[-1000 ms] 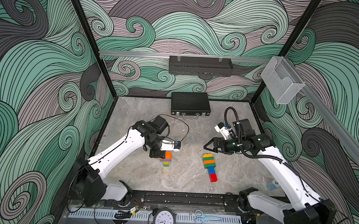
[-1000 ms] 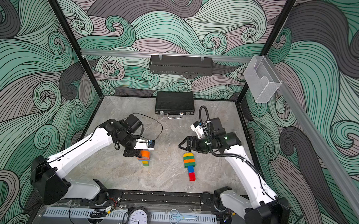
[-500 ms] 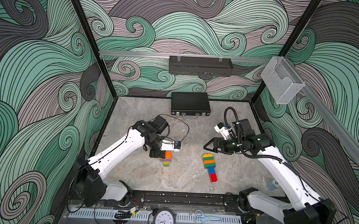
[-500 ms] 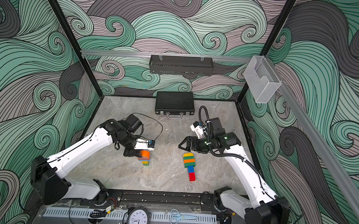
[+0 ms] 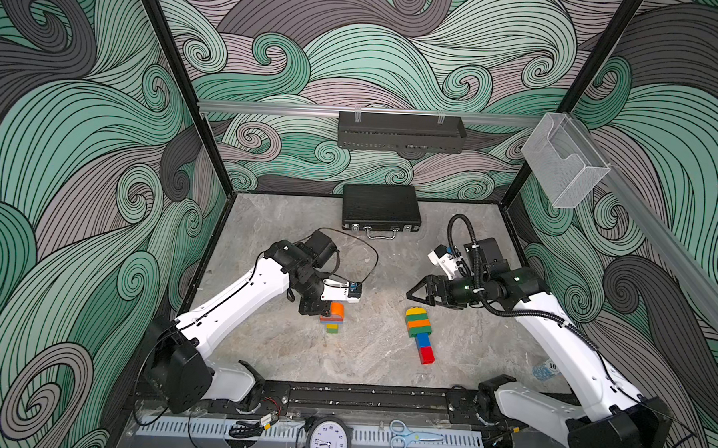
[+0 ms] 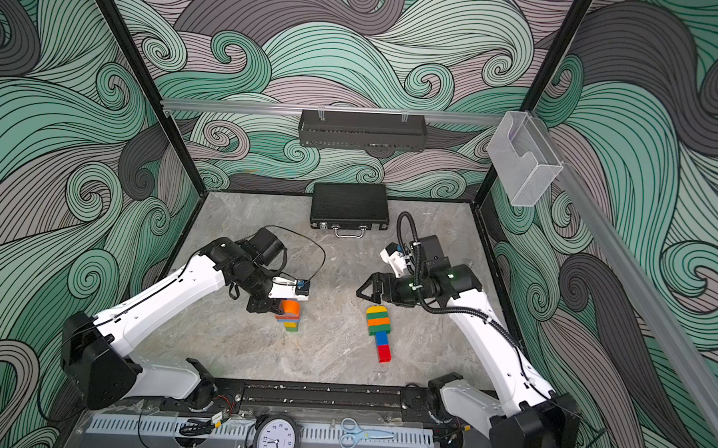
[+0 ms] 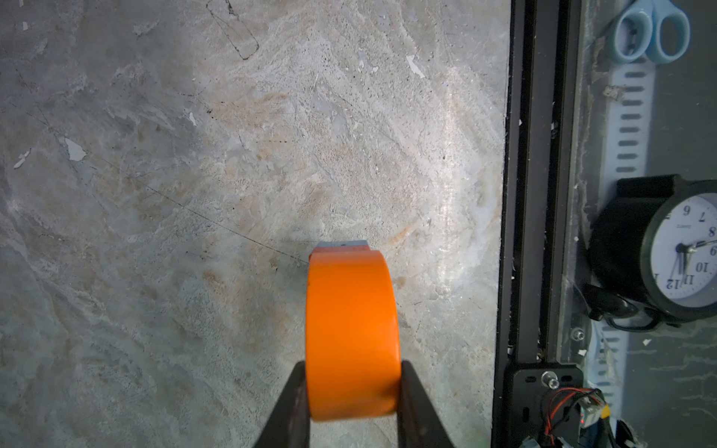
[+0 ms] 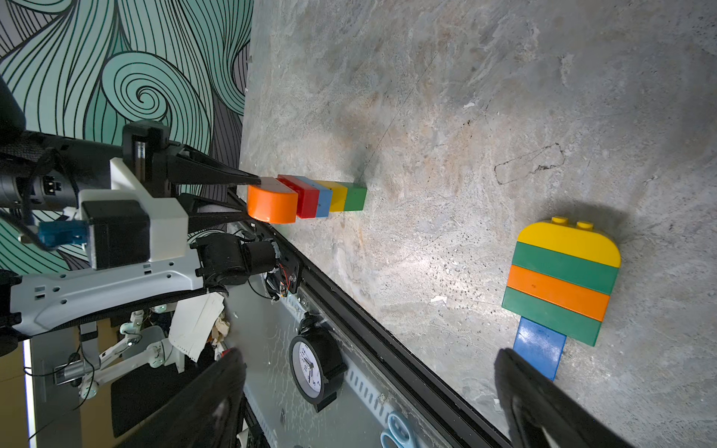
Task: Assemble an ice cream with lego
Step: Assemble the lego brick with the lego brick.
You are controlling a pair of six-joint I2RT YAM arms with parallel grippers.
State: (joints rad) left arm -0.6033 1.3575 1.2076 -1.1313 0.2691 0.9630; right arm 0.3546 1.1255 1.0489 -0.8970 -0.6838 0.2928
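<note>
**Orange cap gripped over the small stack; right jaws wide and empty**

Orange is the colour in the left gripper (image 7: 351,372): its two dark fingers (image 7: 289,403) are clamped on the flat sides of an orange half-round piece (image 7: 351,329), rounded face toward the wrist camera. Directly under those jaws hangs a short upright stack. In the right wrist view the half-round piece touches a red brick (image 8: 306,196), followed by a blue brick (image 8: 322,199), a yellow brick (image 8: 338,196) and a green brick (image 8: 355,198), the green one hanging just above the stone-patterned table (image 5: 364,350). Whether the orange piece is pressed fully home cannot be told.

The right gripper (image 5: 414,294) hangs above the table with its jaws spread wide and nothing between them. Just beyond its fingertips, toward the front rail, a finished ice cream model (image 5: 420,331) lies flat, with its yellow rounded end nearest the gripper and its red end farthest. The two grippers are well apart.

Behind both grippers, a black briefcase (image 5: 381,209) sits closed by the back wall.
</note>
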